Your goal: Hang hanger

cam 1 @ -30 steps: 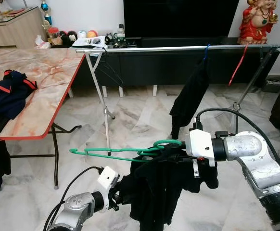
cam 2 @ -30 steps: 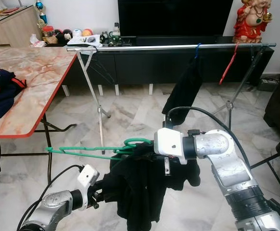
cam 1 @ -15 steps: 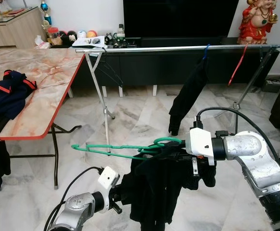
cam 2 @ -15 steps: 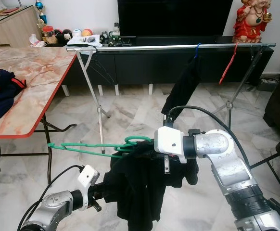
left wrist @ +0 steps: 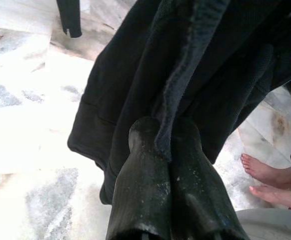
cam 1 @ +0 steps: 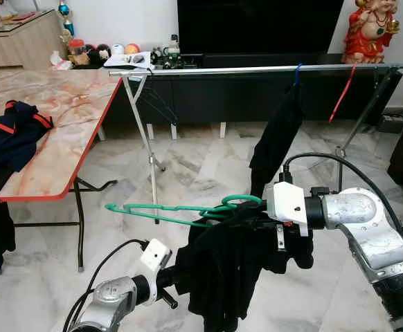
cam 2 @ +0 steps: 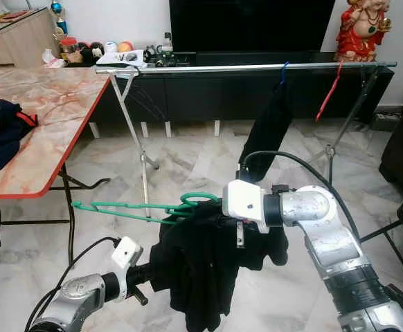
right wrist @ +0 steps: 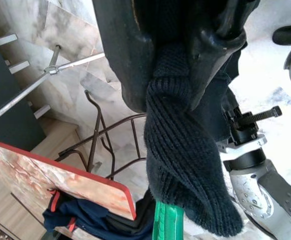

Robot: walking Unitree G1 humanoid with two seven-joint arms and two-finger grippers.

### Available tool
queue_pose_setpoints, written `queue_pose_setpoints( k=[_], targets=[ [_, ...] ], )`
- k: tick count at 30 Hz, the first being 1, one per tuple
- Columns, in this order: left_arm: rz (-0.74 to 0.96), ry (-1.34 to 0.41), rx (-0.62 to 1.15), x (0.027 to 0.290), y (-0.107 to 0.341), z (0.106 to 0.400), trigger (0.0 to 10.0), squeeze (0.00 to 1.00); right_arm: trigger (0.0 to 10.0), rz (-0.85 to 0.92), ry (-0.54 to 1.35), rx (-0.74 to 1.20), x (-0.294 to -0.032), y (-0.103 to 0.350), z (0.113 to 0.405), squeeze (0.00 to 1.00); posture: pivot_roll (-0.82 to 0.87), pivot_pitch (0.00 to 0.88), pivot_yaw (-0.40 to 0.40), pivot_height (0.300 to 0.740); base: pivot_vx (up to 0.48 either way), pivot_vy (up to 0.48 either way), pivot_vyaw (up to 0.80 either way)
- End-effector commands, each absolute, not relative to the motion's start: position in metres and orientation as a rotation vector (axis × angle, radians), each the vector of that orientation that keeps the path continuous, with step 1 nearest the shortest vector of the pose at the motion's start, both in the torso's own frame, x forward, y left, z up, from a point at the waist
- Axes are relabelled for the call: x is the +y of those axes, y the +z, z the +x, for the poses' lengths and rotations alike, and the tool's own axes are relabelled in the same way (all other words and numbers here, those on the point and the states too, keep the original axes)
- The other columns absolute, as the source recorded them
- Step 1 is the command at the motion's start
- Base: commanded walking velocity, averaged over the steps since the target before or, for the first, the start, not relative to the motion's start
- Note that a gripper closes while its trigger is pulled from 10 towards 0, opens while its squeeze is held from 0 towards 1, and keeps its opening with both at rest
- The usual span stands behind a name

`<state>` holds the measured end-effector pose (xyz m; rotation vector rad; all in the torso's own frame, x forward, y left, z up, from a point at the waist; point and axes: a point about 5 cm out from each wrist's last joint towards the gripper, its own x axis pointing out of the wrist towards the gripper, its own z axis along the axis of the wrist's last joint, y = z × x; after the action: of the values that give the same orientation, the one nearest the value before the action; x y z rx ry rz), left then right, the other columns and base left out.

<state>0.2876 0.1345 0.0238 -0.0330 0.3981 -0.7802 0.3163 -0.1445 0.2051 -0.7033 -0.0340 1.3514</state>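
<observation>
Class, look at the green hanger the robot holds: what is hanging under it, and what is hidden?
A black garment drapes under the green hanger, held by the right gripper and left gripper. The hanger's right half is covered by cloth.

A pale marble-tiled floor (cam 1: 201, 173) spreads across the room. On the left stands a folding desk (cam 1: 63, 117) with a pink-veined marble top and a red edge, on dark metal legs. A dark navy garment with red trim (cam 1: 11, 135) lies on its near left part and drapes over the edge. At the far side a long metal drying rack (cam 1: 257, 69) stands on crossed legs on the floor, with a black garment (cam 1: 279, 135) and a red hanger (cam 1: 341, 93) hanging from its rail.
</observation>
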Motion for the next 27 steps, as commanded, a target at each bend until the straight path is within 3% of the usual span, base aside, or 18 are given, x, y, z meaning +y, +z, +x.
queue_pose_setpoints(
  k=[1,3,6,11,27],
  targets=[
    [-0.012,-0.760,0.420,0.140,0.021,0.287,0.0,0.00,0.0,-0.733,1.326,-0.065,-0.147,0.212,0.319,0.00,0.05,0.049,0.020,0.740,0.000,0.000,0.00],
    [-0.006,-0.747,0.425,0.142,0.020,0.287,0.0,0.00,0.0,-0.755,1.316,-0.041,-0.149,0.209,0.320,0.00,0.05,0.049,0.020,0.740,0.000,0.000,0.00],
    [0.022,-0.716,0.443,0.149,0.017,0.286,0.0,0.00,0.0,-0.932,1.284,0.163,-0.171,0.176,0.319,0.00,0.05,0.049,0.020,0.740,0.000,0.000,0.00],
    [0.032,-0.693,0.459,0.156,0.014,0.283,0.0,0.00,0.0,-0.945,1.255,0.295,-0.193,0.151,0.312,0.00,0.05,0.050,0.021,0.740,0.000,0.000,0.00],
    [0.070,-0.708,0.507,0.159,0.006,0.275,0.0,0.00,0.0,-0.582,1.277,0.223,-0.211,0.151,0.298,0.00,0.05,0.062,0.032,0.740,0.000,0.000,0.00]
  ],
)
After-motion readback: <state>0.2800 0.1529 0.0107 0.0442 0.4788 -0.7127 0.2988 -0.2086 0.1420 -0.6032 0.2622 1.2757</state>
